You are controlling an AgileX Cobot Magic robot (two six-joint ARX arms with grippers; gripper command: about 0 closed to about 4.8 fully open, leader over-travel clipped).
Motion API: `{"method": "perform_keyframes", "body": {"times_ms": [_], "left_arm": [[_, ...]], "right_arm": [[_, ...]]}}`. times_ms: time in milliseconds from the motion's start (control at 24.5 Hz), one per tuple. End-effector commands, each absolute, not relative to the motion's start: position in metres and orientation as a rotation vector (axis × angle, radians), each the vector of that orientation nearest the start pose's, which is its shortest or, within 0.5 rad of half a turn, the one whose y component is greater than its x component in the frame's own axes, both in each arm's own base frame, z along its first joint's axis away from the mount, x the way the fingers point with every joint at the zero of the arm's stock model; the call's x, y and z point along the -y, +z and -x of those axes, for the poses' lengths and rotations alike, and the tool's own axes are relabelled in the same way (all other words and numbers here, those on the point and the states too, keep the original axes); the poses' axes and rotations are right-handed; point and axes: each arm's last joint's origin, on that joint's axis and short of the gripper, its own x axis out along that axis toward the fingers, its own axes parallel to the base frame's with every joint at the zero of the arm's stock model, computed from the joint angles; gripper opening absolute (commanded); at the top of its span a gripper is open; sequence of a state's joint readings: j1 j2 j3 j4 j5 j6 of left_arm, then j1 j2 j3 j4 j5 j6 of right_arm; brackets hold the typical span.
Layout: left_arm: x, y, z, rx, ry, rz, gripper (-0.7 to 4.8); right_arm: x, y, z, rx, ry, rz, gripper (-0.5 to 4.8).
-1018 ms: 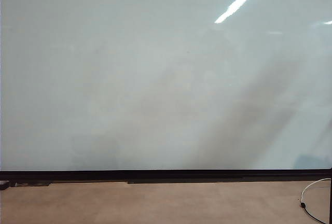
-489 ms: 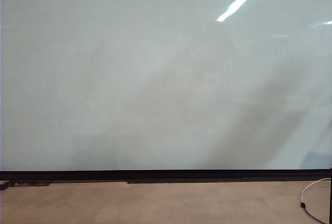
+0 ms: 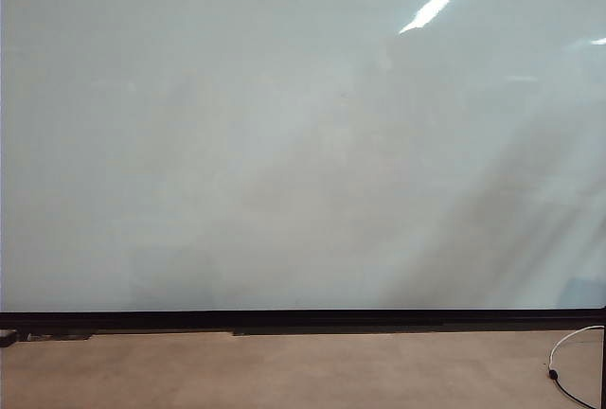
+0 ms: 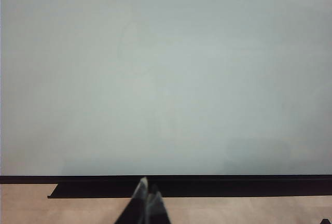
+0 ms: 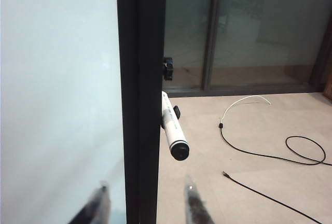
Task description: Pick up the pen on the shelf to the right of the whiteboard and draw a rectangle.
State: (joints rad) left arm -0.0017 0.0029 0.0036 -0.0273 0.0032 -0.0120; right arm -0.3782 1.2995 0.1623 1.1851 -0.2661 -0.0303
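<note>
The whiteboard fills the exterior view, pale and glossy with a black bottom edge; no rectangle is in view on it. In the right wrist view the white pen juts out from the right side of the board's black frame, its black end toward the camera. What holds it is hidden behind it. My right gripper is open, a short way before the pen, one finger in front of the board and the other in front of the floor. My left gripper is shut and empty, facing the board's lower edge.
A small black knob sits on the frame above the pen. Black and white cables lie on the beige floor to the right of the board. One cable shows at the exterior view's lower right corner. Glass doors stand behind.
In the exterior view only the faint shadows and reflections on the board's right part have shifted. No arm shows there.
</note>
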Motion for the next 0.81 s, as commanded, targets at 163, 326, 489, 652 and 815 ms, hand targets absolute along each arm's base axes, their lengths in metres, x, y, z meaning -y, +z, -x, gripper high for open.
{"method": "perform_keyframes", "body": {"times_ms": [163, 326, 489, 652, 815], "left_arm": [[0.0, 0.163, -0.097, -0.018, -0.005, 0.008, -0.04], [0.0, 0.163, -0.097, -0.018, -0.005, 0.008, -0.04], [0.0, 0.163, -0.097, -0.018, -0.005, 0.008, -0.04], [0.0, 0.163, -0.098, -0.018, -0.005, 0.008, -0.04], [0.0, 0.163, -0.098, -0.018, -0.005, 0.008, -0.04]], "right_arm": [[0.072, 0.162, -0.196, 0.091, -0.11, 0.06, 1.81], [0.079, 0.163, -0.208, 0.089, -0.056, 0.058, 1.81], [0.082, 0.165, -0.217, 0.094, -0.038, 0.061, 1.81], [0.088, 0.165, -0.219, 0.089, -0.016, 0.063, 1.81], [0.097, 0.164, -0.221, 0.076, 0.005, 0.055, 1.81]]}}
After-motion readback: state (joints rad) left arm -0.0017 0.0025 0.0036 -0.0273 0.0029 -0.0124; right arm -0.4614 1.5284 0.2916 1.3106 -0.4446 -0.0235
